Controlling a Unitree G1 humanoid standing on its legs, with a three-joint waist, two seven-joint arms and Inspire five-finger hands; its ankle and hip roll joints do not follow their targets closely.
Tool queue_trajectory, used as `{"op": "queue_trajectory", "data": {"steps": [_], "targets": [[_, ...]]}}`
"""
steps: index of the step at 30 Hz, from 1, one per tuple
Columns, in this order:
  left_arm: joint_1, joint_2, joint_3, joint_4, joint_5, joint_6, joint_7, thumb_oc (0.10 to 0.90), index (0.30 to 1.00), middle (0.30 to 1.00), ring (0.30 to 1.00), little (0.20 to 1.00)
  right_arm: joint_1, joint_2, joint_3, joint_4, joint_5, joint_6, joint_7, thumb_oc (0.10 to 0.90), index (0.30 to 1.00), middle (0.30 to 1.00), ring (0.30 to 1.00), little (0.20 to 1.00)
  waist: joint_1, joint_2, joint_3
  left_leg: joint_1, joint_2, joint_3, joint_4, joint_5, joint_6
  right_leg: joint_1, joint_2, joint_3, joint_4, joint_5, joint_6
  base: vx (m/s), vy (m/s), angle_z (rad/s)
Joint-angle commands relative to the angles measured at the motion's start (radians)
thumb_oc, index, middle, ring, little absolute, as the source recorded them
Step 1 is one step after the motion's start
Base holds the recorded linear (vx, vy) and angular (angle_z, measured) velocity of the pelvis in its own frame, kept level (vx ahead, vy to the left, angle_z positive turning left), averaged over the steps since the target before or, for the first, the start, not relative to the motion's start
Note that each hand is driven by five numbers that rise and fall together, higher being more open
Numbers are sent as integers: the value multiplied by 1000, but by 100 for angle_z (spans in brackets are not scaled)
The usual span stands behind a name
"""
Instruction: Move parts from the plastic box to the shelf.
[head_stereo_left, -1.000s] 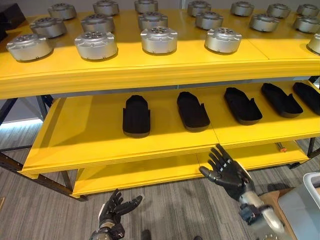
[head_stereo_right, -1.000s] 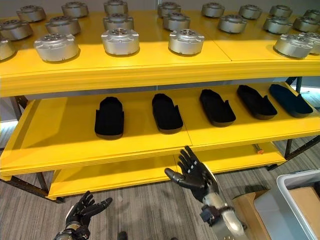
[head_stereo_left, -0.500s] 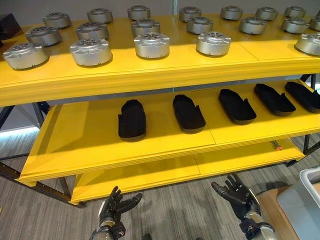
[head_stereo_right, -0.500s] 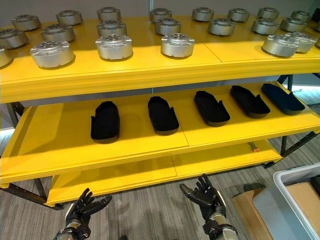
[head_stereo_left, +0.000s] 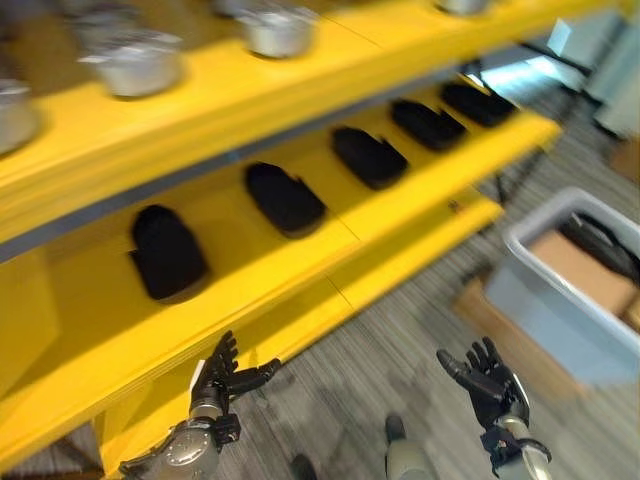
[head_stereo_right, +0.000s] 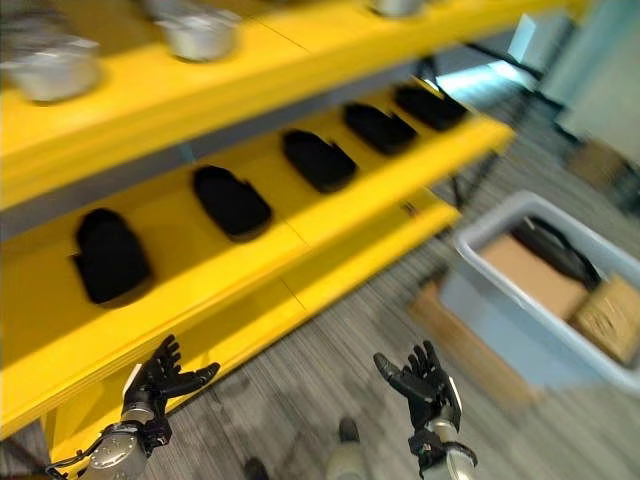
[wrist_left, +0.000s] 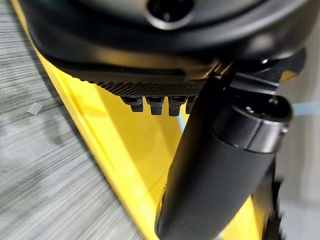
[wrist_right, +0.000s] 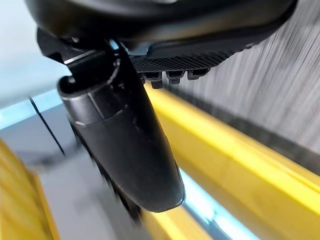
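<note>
5 black parts (head_stereo_left: 284, 198) lengthwise across shelf (head_stereo_left: 330, 262)

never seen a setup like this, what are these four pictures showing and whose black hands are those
The dark hands belong to a two-legged humanoid robot. Two pictures come from a stereo camera on its head, looking down; the other two sit on its wrists, staring along each hand from very close.

The left hand and right hand are both open, fingers spread, holding nothing, hovering above the grey floor.

Ahead is a yellow shelf. Its middle level carries a row of black parts; the top level holds silver round parts. At the right stands a pale plastic box with a dark item and brownish pieces inside.
</note>
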Motion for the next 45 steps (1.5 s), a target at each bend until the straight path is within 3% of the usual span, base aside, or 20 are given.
{"op": "queue_trajectory", "data": {"steps": [1, 3, 5, 8, 9, 16, 20, 22, 24, 25, 26, 27, 28, 29, 30, 31, 33, 37, 45], "targets": [[18, 29, 75, -138, -14, -86, -4, 900, 1000, 1000, 1000, 1000, -49, -17, 35, -105, -22, -90, 14, 900, 1000, 1000, 1000, 1000, 30, -26, 3, 50, 68, -109, 84, -179, 10, 43, -74, -23, 23, 56, 115, 54, -11, -129], [12, 16, 75, -139, -28, -90, 6, 900, 1000, 1000, 1000, 1000, -59, -18, 49, -107, -11, -92, 12, 900, 1000, 1000, 1000, 1000, 30, -30, -5, 74, 78, -71, 88, -189, 6, 25, -58, -20, 22, 56, 117, 57, -70, -137], [18, 3, 84, -143, -46, -95, 10, 900, 1000, 1000, 1000, 1000, -66, -19, 62, -99, -5, -95, 4, 900, 1000, 1000, 1000, 1000, 39, -43, -20, 87, 89, -46, 112, -202, -2, 75, -42, -52, -45, 33, 112, 57, -149, -64], [24, -13, 81, -134, -59, -96, 20, 900, 1000, 1000, 1000, 1000, -76, -19, 71, -91, 3, -100, -11, 900, 1000, 1000, 1000, 1000, 36, -44, -34, 106, 120, -24, 112, -190, -20, 86, -2, -5, -48, 15, 107, 117, -180, -23], [32, -25, 73, -128, -70, -99, 11, 900, 1000, 1000, 1000, 1000, -77, -24, 72, -88, 20, -99, -10, 900, 1000, 1000, 1000, 1000, 30, -34, -49, 122, 138, -20, 102, -181, -33, 96, 23, 8, -61, 4, 95, 131, -136, -11], [49, -43, 46, -139, -71, -91, -5, 900, 1000, 1000, 1000, 1000, -67, -55, 63, -98, -12, -99, -17, 900, 1000, 1000, 1000, 1000, 4, 3, -68, 144, 191, -5, 55, -120, -84, 89, 74, 25, -50, -52, 66, 99, -156, -19], [5, -38, 17, -139, -82, -99, 7, 900, 1000, 1000, 1000, 1000, -84, -71, 44, -103, -20, -129, -50, 900, 1000, 1000, 1000, 1000, -19, 33, -61, 121, 262, -5, 85, -58, -129, 43, 117, 33, 24, -126, 20, 79, -243, 6], [-8, -36, 8, -129, -89, -103, 9, 900, 1000, 1000, 1000, 1000, -86, -79, 37, -93, -19, -142, -55, 900, 1000, 1000, 1000, 1000, -19, 42, -51, 64, 344, -20, 234, 27, -164, 62, 160, 24, 27, -173, -32, 84, -335, 3], [-33, -34, -17, -124, -109, -101, 11, 900, 1000, 1000, 1000, 1000, -93, -97, 46, -92, -37, -147, -66, 900, 1000, 1000, 1000, 1000, 5, 35, -12, -12, 375, -106, 381, 113, -172, 108, 197, 16, 8, -197, -76, 52, -330, -2], [-55, -36, -26, -112, -121, -100, 19, 900, 1000, 1000, 1000, 1000, -100, -106, 63, -92, -36, -145, -68, 900, 1000, 1000, 1000, 1000, 24, 21, 15, -76, 326, -205, 442, 118, -160, 131, 207, 22, -9, -210, -89, 53, -218, 0], [-55, -36, -24, -115, -121, -100, 21, 900, 1000, 1000, 1000, 1000, -99, -109, 69, -91, -41, -139, -66, 900, 1000, 1000, 1000, 1000, 32, 13, 18, -111, 272, -256, 425, 76, -140, 136, 202, 32, -19, -210, -83, 98, -54, -10], [-39, -50, -10, -128, -129, -102, 26, 900, 1000, 1000, 1000, 1000, -106, -112, 82, -84, -41, -133, -62, 900, 1000, 1000, 1000, 1000, 62, -7, 23, -181, 162, -344, 345, 30, -100, 139, 194, 72, -46, -184, -69, 203, 87, -3], [-16, -58, 6, -140, -128, -107, 27, 900, 1000, 1000, 1000, 1000, -111, -116, 85, -69, -41, -131, -58, 900, 1000, 1000, 1000, 1000, 86, -11, 32, -201, 141, -402, 229, 31, -102, 155, 201, 111, -63, -182, -55, 241, 133, -21], [-5, -65, 14, -145, -126, -113, 30, 900, 1000, 1000, 1000, 1000, -121, -121, 90, -54, -48, -133, -56, 900, 1000, 1000, 1000, 1000, 108, -5, 39, -221, 127, -458, 149, 76, -116, 160, 213, 133, -68, -183, -46, 199, 81, -59], [-5, -65, 14, -145, -125, -113, 30, 900, 1000, 1000, 1000, 1000, -121, -121, 90, -53, -48, -133, -55, 900, 1000, 1000, 1000, 1000, 108, -5, 37, -221, 126, -457, 142, 81, -115, 157, 212, 132, -69, -181, -46, 208, 125, -128], [11, -73, 26, -144, -129, -120, 23, 900, 1000, 1000, 1000, 1000, -132, -150, 84, -48, -144, -140, -65, 900, 1000, 1000, 1000, 1000, 141, 8, 52, -246, 121, -539, 22, 157, -136, 180, 235, 173, -65, -197, -41, 221, 101, -202], [21, -62, 48, -165, -85, -133, 14, 900, 1000, 1000, 1000, 1000, -147, -170, 75, -38, -190, -152, -73, 900, 1000, 1000, 1000, 1000, 166, 12, 57, -246, 106, -614, -45, 182, -145, 207, 256, 220, -57, -217, -42, 266, 125, -204], [30, -74, 46, -162, -107, -139, -7, 900, 1000, 1000, 1000, 1000, -128, -167, 60, -27, -212, -146, -47, 900, 1000, 1000, 1000, 1000, 167, 20, 39, -197, 114, -610, -57, 186, -141, 219, 268, 269, -48, -221, -35, 169, 186, -135], [22, -39, 16, -170, -116, -120, -12, 900, 1000, 1000, 1000, 1000, -110, -104, 75, -38, -144, -116, -19, 900, 1000, 1000, 1000, 1000, 141, -7, -4, -183, 60, -509, 23, 84, -83, 240, 182, 312, -91, -189, 19, 125, 176, -36]]}}
